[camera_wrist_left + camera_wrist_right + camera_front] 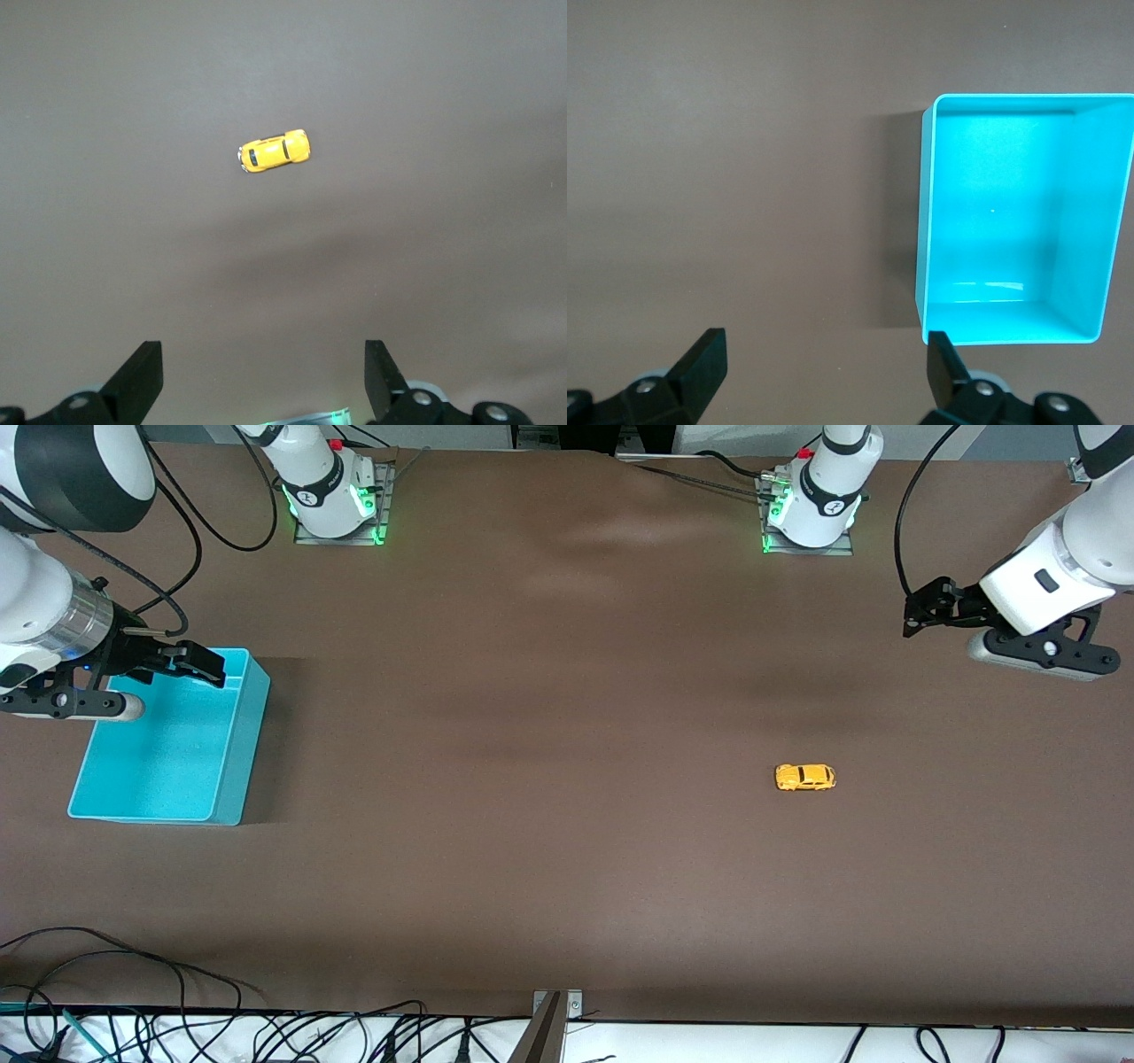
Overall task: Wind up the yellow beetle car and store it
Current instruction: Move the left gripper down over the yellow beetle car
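The yellow beetle car (804, 777) stands on its wheels on the brown table, toward the left arm's end. It also shows in the left wrist view (275, 150), apart from the fingers. My left gripper (917, 611) hangs open and empty over bare table at the left arm's end; its own view shows it open too (263, 381). My right gripper (199, 664) is open and empty over the rim of an empty blue bin (252, 726) at the right arm's end. In the right wrist view the bin (923, 221) lies beside that open gripper (824, 376).
The two arm bases (332, 496) (811, 505) stand along the table edge farthest from the front camera. Loose cables (177, 1027) and a metal bracket (554, 1014) lie along the nearest edge. Wide bare table lies between the car and the bin.
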`<state>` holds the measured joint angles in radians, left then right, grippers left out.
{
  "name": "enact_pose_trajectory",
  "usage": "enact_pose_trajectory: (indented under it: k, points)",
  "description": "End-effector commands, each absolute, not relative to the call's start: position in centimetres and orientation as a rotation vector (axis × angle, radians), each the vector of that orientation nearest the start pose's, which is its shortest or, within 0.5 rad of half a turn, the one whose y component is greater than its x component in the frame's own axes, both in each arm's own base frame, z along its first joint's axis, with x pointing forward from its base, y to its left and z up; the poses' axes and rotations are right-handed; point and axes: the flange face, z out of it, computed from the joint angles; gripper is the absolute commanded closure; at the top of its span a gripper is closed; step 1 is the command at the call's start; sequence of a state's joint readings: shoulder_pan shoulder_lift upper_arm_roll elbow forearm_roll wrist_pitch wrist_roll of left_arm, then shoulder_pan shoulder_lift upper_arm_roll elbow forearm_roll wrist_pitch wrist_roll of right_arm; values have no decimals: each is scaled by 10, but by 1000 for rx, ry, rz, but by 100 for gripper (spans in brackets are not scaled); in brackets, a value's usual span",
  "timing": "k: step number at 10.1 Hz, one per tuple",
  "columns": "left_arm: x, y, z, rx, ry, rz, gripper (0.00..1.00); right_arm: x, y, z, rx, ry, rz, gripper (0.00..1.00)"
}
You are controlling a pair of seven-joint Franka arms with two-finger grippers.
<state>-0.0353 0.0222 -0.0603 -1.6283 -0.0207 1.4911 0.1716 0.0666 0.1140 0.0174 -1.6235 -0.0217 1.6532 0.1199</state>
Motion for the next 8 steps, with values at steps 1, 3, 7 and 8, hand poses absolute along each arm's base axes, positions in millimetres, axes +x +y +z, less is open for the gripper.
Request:
enact_pose_trajectory:
  k: [1, 3, 7, 8]
  points:
    - [561, -59, 554, -3097, 729, 331, 0, 590, 46, 546, -3152, 66, 139, 0]
    - [578, -68, 523, -3035, 964, 348, 0, 590, 45, 546, -3152, 69, 139, 0]
    - [609, -86, 448, -2911, 1346, 338, 0, 591, 43, 546, -3152, 66, 139, 0]
    - [617, -86, 424, -2849, 1482, 325, 0, 591, 43, 546, -3152, 66, 139, 0]
